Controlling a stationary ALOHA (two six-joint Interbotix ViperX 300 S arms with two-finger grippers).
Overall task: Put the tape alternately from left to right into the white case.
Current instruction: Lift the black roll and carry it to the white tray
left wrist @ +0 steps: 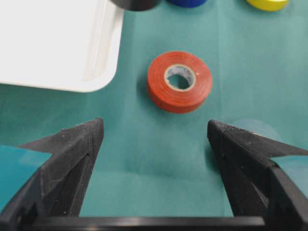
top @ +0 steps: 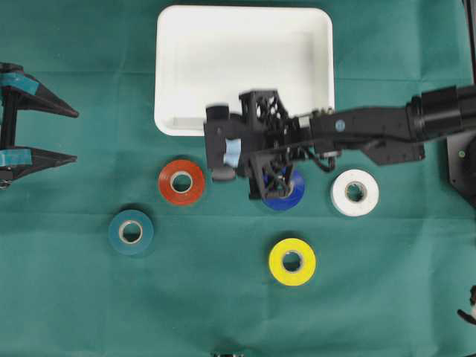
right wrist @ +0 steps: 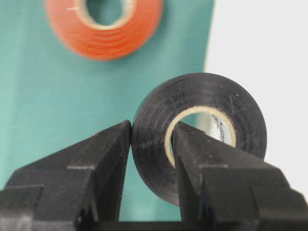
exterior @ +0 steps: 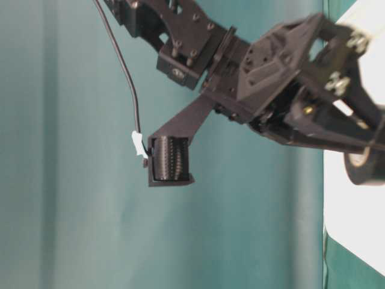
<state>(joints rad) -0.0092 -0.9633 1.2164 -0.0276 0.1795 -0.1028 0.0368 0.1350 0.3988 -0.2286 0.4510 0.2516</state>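
**Green cloth, white case, and a black roll in the right pincer**

Green cloth covered the worktop (top: 74, 297) from edge to edge. At twelve o'clock on it lay the white case (top: 193, 67), a shallow tray with rounded corners and nothing inside it.

From three o'clock the right arm (top: 387, 130) reached across the middle toward the case's six o'clock rim. The right pincer (right wrist: 151, 139) was clamped on the black roll (right wrist: 202, 101): one finger pressed the outer wall, the other sat inside the pale core, and the roll hung on edge over the line where cloth meets case. At nine o'clock the left pincer (left wrist: 154, 139) stood spread wide and held nothing, high above the cloth and pointing at the red roll (left wrist: 179, 81).

Five rolls lay flat on the cloth, apart from one another. The red roll sat just below the case, at centre left. The blue roll (top: 291, 195) lay partly hidden under the right arm, with the white roll (top: 355, 193) beside it toward three o'clock. The teal roll (top: 131, 232) lay toward eight o'clock and the yellow roll (top: 291, 261) toward five o'clock.
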